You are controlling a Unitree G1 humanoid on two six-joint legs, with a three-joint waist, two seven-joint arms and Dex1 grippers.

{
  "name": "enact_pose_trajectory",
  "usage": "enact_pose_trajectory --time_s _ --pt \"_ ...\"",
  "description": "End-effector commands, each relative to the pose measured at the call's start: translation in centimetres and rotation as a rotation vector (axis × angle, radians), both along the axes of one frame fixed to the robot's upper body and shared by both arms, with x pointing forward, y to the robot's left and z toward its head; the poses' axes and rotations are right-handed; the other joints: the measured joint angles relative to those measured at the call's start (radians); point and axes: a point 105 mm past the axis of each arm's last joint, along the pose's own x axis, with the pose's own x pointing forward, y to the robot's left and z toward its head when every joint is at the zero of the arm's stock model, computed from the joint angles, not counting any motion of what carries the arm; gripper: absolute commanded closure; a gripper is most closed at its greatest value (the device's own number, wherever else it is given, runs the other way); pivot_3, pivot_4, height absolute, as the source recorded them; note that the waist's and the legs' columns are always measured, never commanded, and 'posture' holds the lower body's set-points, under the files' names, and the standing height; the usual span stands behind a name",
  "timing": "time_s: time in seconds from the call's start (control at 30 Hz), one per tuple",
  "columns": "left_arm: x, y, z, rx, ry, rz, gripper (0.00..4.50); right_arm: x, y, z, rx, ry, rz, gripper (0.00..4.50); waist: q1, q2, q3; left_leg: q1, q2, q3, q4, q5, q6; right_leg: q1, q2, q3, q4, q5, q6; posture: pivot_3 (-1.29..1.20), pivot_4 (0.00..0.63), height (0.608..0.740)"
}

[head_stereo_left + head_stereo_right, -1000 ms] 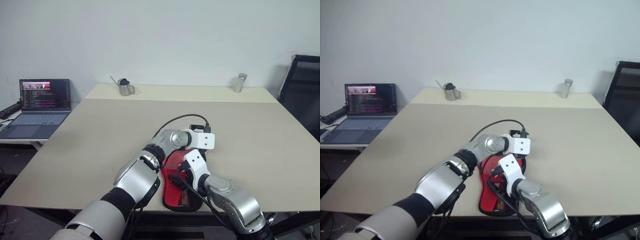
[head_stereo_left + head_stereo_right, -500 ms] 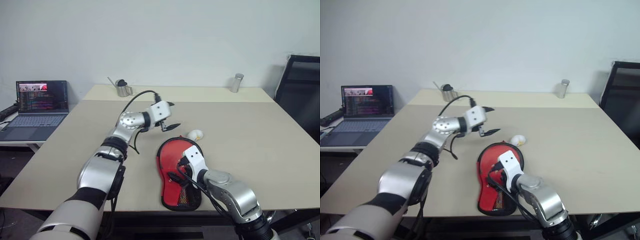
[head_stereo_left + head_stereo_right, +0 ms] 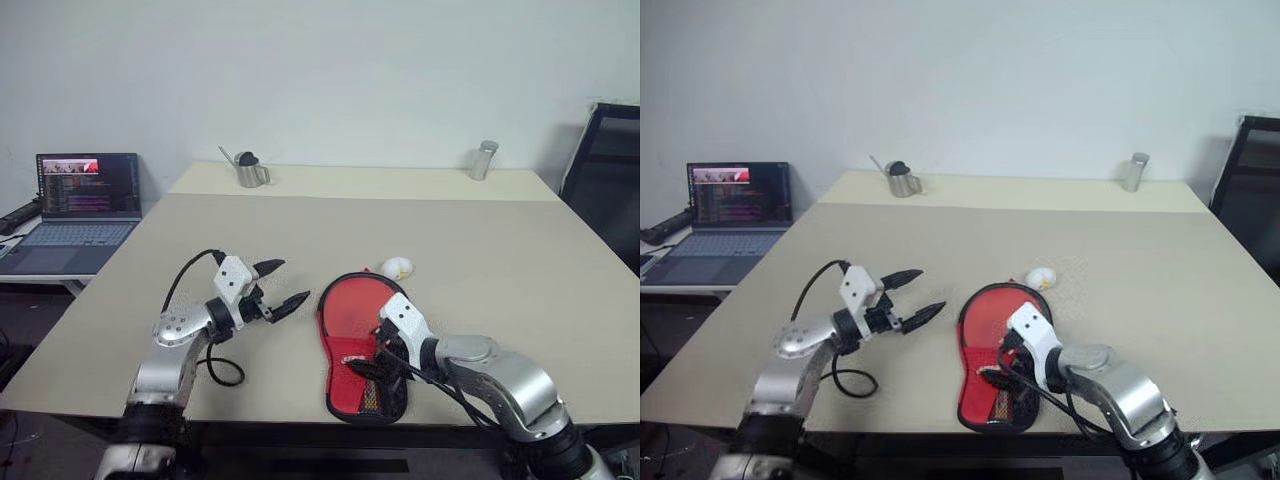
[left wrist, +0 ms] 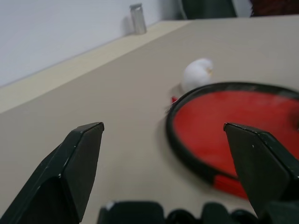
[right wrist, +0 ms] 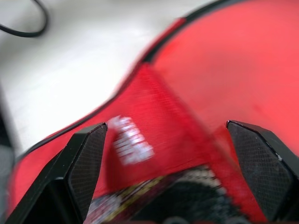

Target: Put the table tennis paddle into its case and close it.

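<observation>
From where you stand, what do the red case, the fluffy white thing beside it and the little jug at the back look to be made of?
The case looks like soft fabric: matte red panel, black piping, a mesh pocket at the narrow end. The white pom-pom looks like fluffy fibre or fake fur; I can't tell which. The jug looks like metal, grey with a dull shine.

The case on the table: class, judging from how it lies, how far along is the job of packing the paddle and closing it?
Looks done: the case lies flat, red side up, with no paddle in sight, so it is probably inside. In hand: nothing; the left gripper is open beside the case, and the right gripper is open over its mesh end. Left: whether the zip is fully shut cannot be told.
</observation>
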Motion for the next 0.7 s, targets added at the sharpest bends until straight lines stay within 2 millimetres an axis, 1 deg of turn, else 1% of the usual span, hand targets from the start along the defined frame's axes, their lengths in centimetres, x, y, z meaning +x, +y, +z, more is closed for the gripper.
enact_pose_trajectory --time_s 0.03,0.1,0.17,0.23,0.33,0.4,0.47,0.53,0.7 --pt "-0.8 -1.3 1.3 -0.04 -0.011 -0.013 0.02 0.2 -1.0 3.4 0.032 -0.09 0.029 0.0 0.0 0.001 0.001 0.0 0.0 0.0 0.0 0.0 0.0 0.0 0.0 0.0 0.0 0.0 0.0 0.0 0.15 0.74" --pt "-0.8 -1.6 1.4 -0.051 0.004 -0.018 0.02 0.1 -1.8 4.1 0.031 -0.099 0.032 0.0 0.0 0.001 0.002 0.0 0.0 0.0 0.0 0.0 0.0 0.0 0.0 -0.001 0.0 0.0 0.0 0.0 0.15 0.74" --pt "-0.7 -2.2 1.9 -0.042 -0.009 -0.055 0.02 -0.5 -3.2 5.2 0.037 -0.096 0.059 0.0 0.0 0.002 0.004 0.0 0.0 0.0 0.0 0.0 0.0 0.0 0.001 -0.001 0.0 0.0 0.0 0.0 0.15 0.74" --pt "-0.4 -2.6 2.2 -0.027 -0.014 -0.079 0.02 -1.1 -4.1 5.9 0.038 -0.091 0.085 0.0 0.002 0.001 0.007 0.0 -0.001 0.0 0.0 0.0 0.0 0.0 0.001 -0.001 0.0 0.0 0.0 0.0 0.15 0.74" --pt "0.5 -2.9 2.1 0.006 -0.019 -0.094 0.02 -1.4 -5.0 6.4 0.035 -0.081 0.102 0.0 0.007 0.001 0.008 0.0 -0.001 0.0 0.0 0.0 0.0 0.0 0.001 -0.001 -0.001 0.0 0.0 0.0 0.15 0.74" --pt "0.9 -3.5 2.0 0.034 -0.021 -0.13 0.02 -0.9 -5.6 6.9 0.03 -0.093 0.082 0.0 0.006 0.001 0.009 0.0 -0.001 0.001 0.0 0.0 0.0 0.0 0.001 -0.001 -0.001 0.0 0.0 0.0 0.15 0.74" --pt "0.8 -4.3 1.8 0.067 -0.016 -0.208 0.02 -0.5 -6.0 7.3 0.024 -0.104 0.068 0.0 0.006 0.001 0.009 0.0 -0.001 0.001 0.0 0.0 0.0 0.0 0.001 0.0 -0.001 0.0 0.0 0.0 0.15 0.74" --pt "0.5 -5.2 1.6 0.054 0.038 -0.294 0.02 -0.2 -6.2 7.7 0.027 -0.114 0.062 0.0 0.005 0.001 0.01 0.0 -0.001 0.002 0.0 0.0 0.0 0.0 0.001 0.0 -0.001 0.0 0.0 0.0 0.15 0.74" --pt "1.0 -6.8 0.1 0.127 0.124 -0.403 0.02 1.2 -6.4 8.5 0.04 -0.15 0.011 0.0 0.007 -0.001 0.012 0.0 -0.001 0.001 0.0 0.0 0.0 0.0 0.001 0.0 -0.001 0.0 0.0 0.0 0.15 0.74"
